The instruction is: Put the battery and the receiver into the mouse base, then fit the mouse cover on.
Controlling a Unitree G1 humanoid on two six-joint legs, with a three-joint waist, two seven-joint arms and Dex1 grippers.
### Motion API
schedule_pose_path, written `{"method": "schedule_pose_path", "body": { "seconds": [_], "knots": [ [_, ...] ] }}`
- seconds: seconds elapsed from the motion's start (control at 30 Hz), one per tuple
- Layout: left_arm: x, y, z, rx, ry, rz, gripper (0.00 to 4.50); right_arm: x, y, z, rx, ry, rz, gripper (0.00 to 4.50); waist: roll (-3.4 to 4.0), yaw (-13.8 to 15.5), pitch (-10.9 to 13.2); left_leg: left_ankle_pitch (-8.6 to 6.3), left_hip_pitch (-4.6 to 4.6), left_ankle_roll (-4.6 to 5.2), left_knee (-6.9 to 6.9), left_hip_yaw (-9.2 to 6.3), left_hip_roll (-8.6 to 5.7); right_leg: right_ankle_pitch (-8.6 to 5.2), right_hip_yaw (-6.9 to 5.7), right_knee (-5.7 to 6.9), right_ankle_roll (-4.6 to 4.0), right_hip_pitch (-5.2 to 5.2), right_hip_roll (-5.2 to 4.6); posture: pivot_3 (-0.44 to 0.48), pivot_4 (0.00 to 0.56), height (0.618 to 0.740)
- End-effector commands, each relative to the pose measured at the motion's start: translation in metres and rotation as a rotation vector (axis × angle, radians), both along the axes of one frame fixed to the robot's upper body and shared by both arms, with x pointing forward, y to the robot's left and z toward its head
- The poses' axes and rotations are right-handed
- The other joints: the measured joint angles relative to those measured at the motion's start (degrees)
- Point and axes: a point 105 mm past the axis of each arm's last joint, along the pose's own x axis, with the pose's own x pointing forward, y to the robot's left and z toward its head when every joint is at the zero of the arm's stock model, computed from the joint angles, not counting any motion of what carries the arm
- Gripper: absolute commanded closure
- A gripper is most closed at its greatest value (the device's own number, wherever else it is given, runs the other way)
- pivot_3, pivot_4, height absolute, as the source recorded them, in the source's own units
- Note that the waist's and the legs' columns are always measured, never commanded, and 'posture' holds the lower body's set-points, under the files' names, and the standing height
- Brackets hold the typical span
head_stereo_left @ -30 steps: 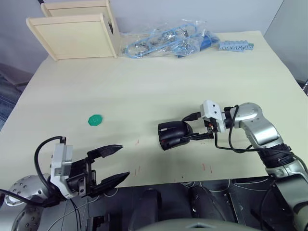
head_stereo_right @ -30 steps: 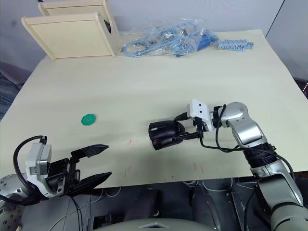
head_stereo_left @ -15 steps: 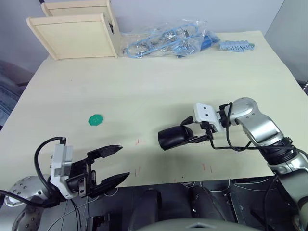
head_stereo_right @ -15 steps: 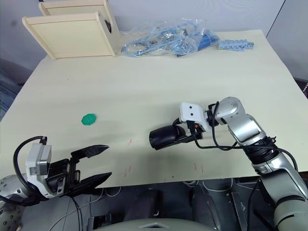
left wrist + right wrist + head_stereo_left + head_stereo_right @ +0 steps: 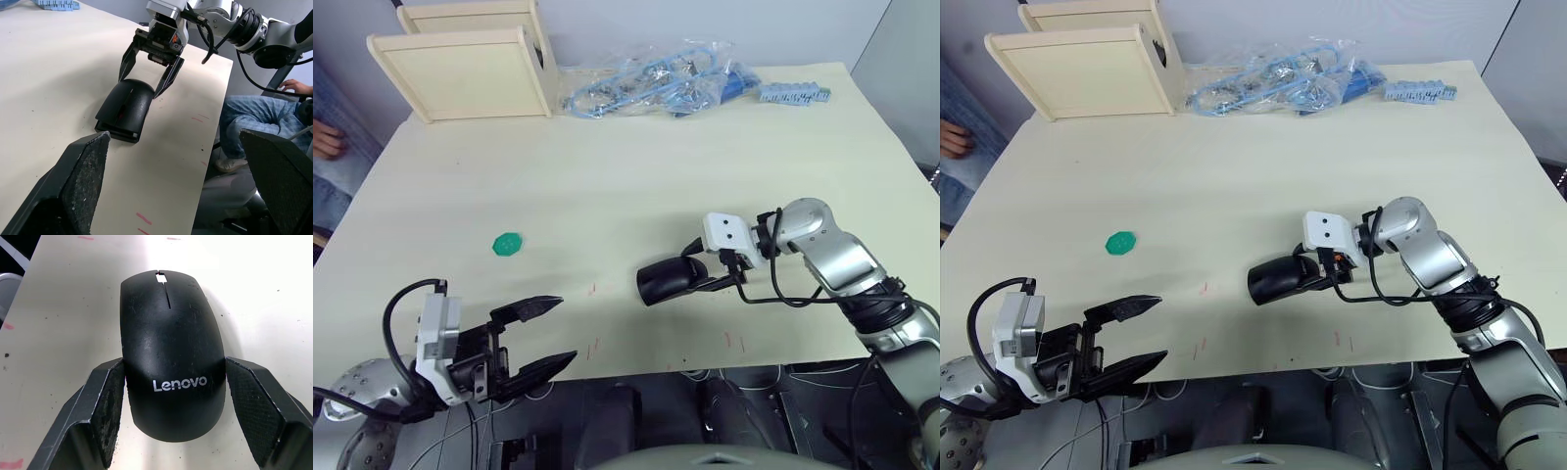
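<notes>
The mouse cover (image 5: 168, 347), glossy black with white Lenovo lettering, sits on the mouse base (image 5: 113, 131), and the closed mouse is held just above the table in front of the middle. My right gripper (image 5: 695, 267) straddles the mouse's lettered rear end, with one finger pad (image 5: 108, 401) pressed on each side of the shell. My left gripper (image 5: 543, 333) hangs open and empty at the table's near edge on the left, well away from the mouse. The battery and the receiver are hidden.
A green round disc (image 5: 508, 243) lies left of centre. A wooden box (image 5: 465, 69), bags of blue cables (image 5: 656, 83) and a blue strip (image 5: 791, 93) line the far edge. A person's hand (image 5: 325, 137) shows at the far left.
My right gripper has turned the mouse from being held tilted, with red showing underneath, to being held with the cover up. A person's hand has appeared at the far left. My left gripper has not moved.
</notes>
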Motion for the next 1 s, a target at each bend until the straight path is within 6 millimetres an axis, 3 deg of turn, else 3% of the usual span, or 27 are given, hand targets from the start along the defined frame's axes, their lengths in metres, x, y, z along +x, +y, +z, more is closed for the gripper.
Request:
{"method": "schedule_pose_path", "body": {
  "seconds": [0.03, 0.43, 1.0],
  "knots": [
    [-0.0033, -0.0044, 0.0091, 0.006, -0.049, -0.024, 0.0, 0.0022, 0.0028, 0.0106, -0.001, -0.048, 0.025, 1.23, 0.0, 0.0, 0.0, 0.0, 0.0, 0.0, 0.0, 0.0, 0.0, 0.0, 0.0, 0.0, 0.0, 0.0, 0.0, 0.0, 0.15, 0.74],
    [-0.0048, -0.0045, 0.0086, 0.003, -0.046, -0.023, 0.0, 0.0021, -0.0024, 0.0099, -0.03, -0.041, 0.035, 1.23, 0.0, 0.0, 0.0, 0.0, 0.0, 0.0, 0.0, 0.0, 0.0, 0.0, 0.0, 0.0, 0.0, 0.0, 0.0, 0.0, 0.15, 0.74],
    [-0.0071, -0.0053, 0.0074, 0.001, -0.042, -0.02, 0.0, 0.0035, 0.0059, 0.0103, -0.044, -0.047, 0.054, 1.23, 0.01, 0.0, 0.0, 0.0, 0.0, 0.0, 0.0, 0.0, 0.0, 0.0, 0.0, 0.0, 0.0, 0.0, 0.0, 0.0, 0.15, 0.74]
  ]
}}
